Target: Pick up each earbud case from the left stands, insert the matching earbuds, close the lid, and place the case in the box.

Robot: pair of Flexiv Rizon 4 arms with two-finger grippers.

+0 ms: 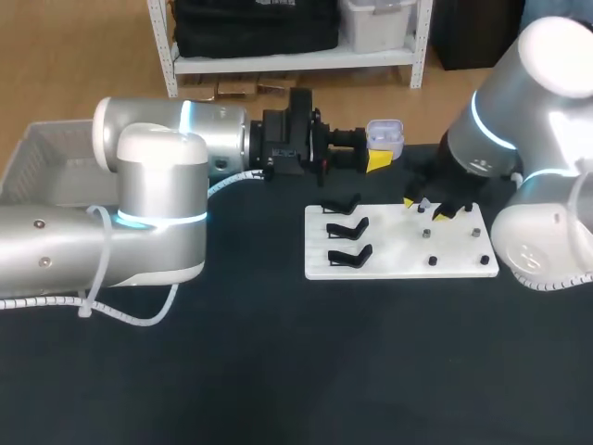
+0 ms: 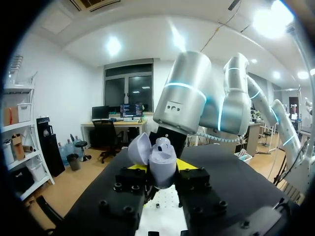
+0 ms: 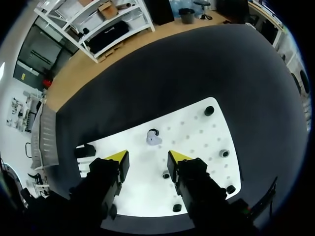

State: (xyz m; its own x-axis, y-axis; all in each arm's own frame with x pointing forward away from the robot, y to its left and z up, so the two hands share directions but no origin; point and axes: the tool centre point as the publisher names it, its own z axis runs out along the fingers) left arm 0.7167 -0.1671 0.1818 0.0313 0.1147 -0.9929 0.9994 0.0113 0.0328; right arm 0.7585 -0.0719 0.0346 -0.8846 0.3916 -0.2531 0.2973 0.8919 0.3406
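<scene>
My left gripper (image 1: 378, 148) is shut on a pale lavender earbud case (image 1: 385, 136) and holds it in the air beyond the far edge of the white board (image 1: 389, 264). In the left wrist view the case (image 2: 160, 156) sits between the fingers of the left gripper (image 2: 161, 169) with its lid swung open. My right gripper (image 1: 427, 209) hangs open low over the board's right half. A single lavender earbud (image 3: 153, 139) rests on the board (image 3: 197, 130) just ahead of the right gripper (image 3: 148, 156) and does not touch its yellow tips.
Three black stands (image 1: 347, 228) on the board's left part are bare. Small black pegs (image 1: 432, 261) dot its right part, and also show beside my right fingers (image 3: 224, 153). A grey mesh box (image 1: 51, 158) stands at the far left, behind my left arm.
</scene>
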